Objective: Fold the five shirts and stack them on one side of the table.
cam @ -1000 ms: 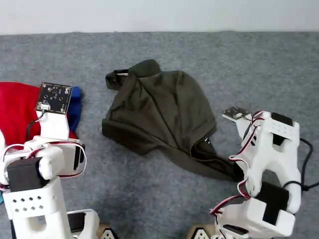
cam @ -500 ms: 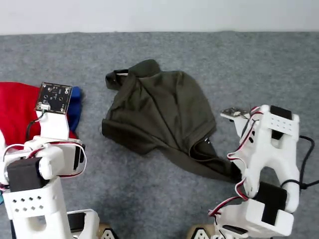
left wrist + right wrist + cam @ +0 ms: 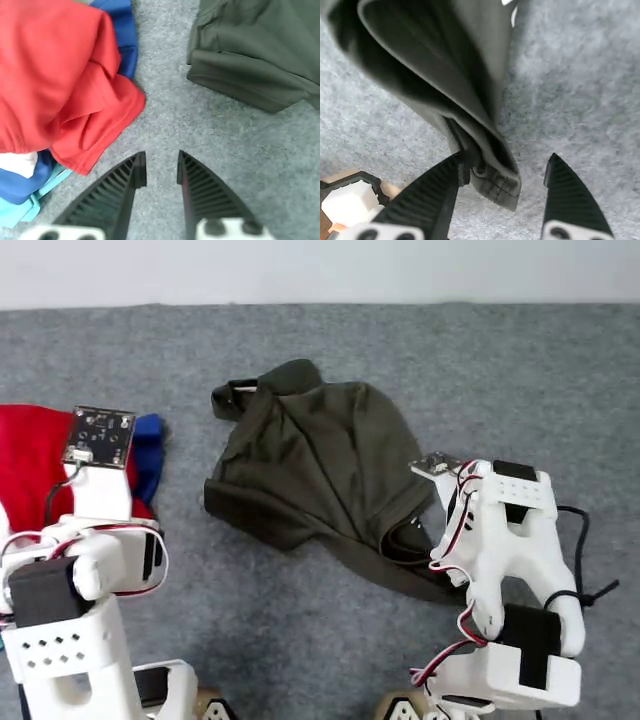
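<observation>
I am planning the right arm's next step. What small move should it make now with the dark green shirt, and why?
Probably shut the right gripper on the dark green shirt. Its fingers stand open with the shirt's stitched corner between them, and the shirt lies crumpled on the grey table, so gripping that corner likely comes first.

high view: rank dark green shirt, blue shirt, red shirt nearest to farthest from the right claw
1. dark green shirt, hem at the right claw
2. blue shirt, beside the left arm
3. red shirt, beyond the blue one
</observation>
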Controlling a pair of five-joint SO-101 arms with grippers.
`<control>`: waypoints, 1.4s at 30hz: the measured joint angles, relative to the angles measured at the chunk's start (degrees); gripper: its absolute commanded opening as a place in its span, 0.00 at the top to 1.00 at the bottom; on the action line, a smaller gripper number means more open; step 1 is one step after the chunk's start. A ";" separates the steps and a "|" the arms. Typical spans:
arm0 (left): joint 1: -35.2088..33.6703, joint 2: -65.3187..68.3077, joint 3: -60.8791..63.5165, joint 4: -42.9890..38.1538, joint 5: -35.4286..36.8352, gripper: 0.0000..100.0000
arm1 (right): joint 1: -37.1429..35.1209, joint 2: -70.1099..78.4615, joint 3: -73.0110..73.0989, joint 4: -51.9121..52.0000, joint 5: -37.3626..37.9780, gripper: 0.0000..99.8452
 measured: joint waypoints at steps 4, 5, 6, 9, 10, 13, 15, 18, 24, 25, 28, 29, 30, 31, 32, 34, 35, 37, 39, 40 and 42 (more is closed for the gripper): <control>-1.58 0.00 0.00 0.00 -0.18 0.89 | 0.00 0.00 0.00 0.00 -0.18 0.82; -1.67 0.00 0.00 0.00 -0.70 0.89 | 0.00 0.00 0.00 0.44 -0.18 0.84; -1.67 0.00 0.00 0.00 -1.85 0.89 | 0.00 0.00 0.00 1.05 -0.18 0.85; -1.67 0.00 0.00 0.00 -3.52 0.89 | 0.00 0.00 0.00 2.20 -0.18 0.84; -1.67 0.00 0.00 0.00 -3.60 0.89 | 0.00 0.00 0.00 2.37 -0.18 0.83; -1.67 0.00 0.00 0.00 -3.78 0.89 | 0.97 0.00 0.00 2.37 -0.18 0.80; -1.67 0.00 0.00 0.00 -3.78 0.89 | 2.37 0.00 0.00 2.02 -0.18 0.79; -1.67 0.00 0.00 0.00 -3.78 0.89 | 3.25 0.00 0.00 1.49 -0.18 0.79; -1.67 0.00 0.00 0.00 -3.87 0.89 | 3.25 4.66 0.00 1.49 -0.18 0.80; -1.67 0.00 0.00 0.00 -3.96 0.89 | 3.25 5.98 0.00 1.49 -0.18 0.82; -1.67 0.00 0.00 0.00 -4.04 0.89 | 3.43 9.23 -1.05 1.49 -0.18 0.89; -1.67 0.00 0.00 0.00 -4.13 0.89 | 3.60 10.02 -1.67 1.41 -0.18 0.90; -1.67 0.00 0.00 0.00 -4.13 0.89 | 3.69 10.37 -1.67 1.32 -0.18 0.91; -1.67 0.00 0.00 0.00 -4.13 0.89 | 3.69 10.55 -1.67 1.14 -0.18 0.91; -1.67 0.00 0.00 0.00 -4.13 0.89 | 3.69 10.55 -1.67 1.05 -0.18 0.91; -1.67 0.00 0.00 0.00 -4.13 0.89 | 3.52 10.64 -1.05 1.05 -0.18 0.91; -1.67 0.00 0.00 0.00 -4.13 0.89 | 3.52 10.55 -0.97 1.05 -0.18 0.93; -1.67 0.00 0.00 0.00 -4.13 0.89 | 3.34 9.76 -0.88 1.05 -0.18 0.99; -1.67 0.00 0.00 0.00 -4.13 0.89 | 3.16 8.09 -0.79 1.14 -0.18 0.99; -1.67 0.00 0.00 0.00 -4.13 0.89 | 3.08 7.12 -0.79 1.14 -0.18 0.99; -1.67 0.00 0.00 0.00 -4.13 0.89 | 2.90 5.01 -0.79 1.76 -0.18 0.99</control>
